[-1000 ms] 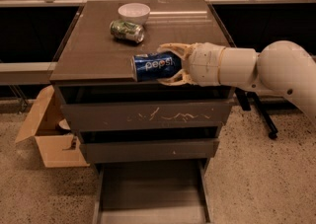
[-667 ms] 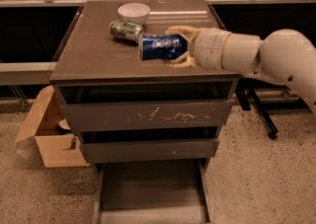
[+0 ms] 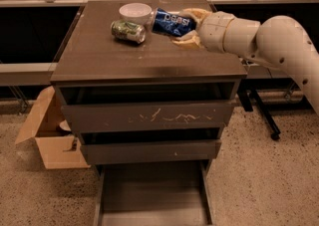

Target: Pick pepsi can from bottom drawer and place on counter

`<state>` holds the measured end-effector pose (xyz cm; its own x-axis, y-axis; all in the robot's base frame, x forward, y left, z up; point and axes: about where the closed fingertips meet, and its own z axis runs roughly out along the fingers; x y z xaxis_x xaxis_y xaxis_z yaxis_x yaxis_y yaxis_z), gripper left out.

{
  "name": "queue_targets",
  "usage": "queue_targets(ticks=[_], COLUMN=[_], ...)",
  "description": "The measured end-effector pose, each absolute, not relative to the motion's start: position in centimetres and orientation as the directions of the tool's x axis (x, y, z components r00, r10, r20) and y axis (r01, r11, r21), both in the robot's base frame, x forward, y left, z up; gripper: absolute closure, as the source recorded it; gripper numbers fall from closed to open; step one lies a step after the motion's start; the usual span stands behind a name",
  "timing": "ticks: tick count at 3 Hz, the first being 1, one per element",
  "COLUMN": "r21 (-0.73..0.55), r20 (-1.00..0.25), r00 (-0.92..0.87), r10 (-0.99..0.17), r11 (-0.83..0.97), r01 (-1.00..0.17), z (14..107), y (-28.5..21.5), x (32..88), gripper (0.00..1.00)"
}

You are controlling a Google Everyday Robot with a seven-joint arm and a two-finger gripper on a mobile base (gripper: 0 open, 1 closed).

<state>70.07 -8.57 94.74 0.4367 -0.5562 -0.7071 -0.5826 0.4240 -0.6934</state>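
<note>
gripper (image 3: 181, 28) clamped on pepsi can (image 3: 169, 21), long axis sideways (end toward bowl (image 3: 134, 12)); over counter (image 3: 149, 58)

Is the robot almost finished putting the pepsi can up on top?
Nearly. Done: the pepsi can is out of the bottom drawer, which stands open with a bare floor. In hand: the gripper clasps the can on its side over the back of the counter, beside the white bowl and the green can. Left: set it down and let go.
</note>
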Motion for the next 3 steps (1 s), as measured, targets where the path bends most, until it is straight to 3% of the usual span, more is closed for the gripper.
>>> queue_targets(ticks=[3], r21=[-0.439], r20=[-0.883], r00=[0.194], r10=[-0.428], r11=[0.606], r01=[-0.663], z=[91.2], y=[-10.6], x=[77.0], gripper=[1.0])
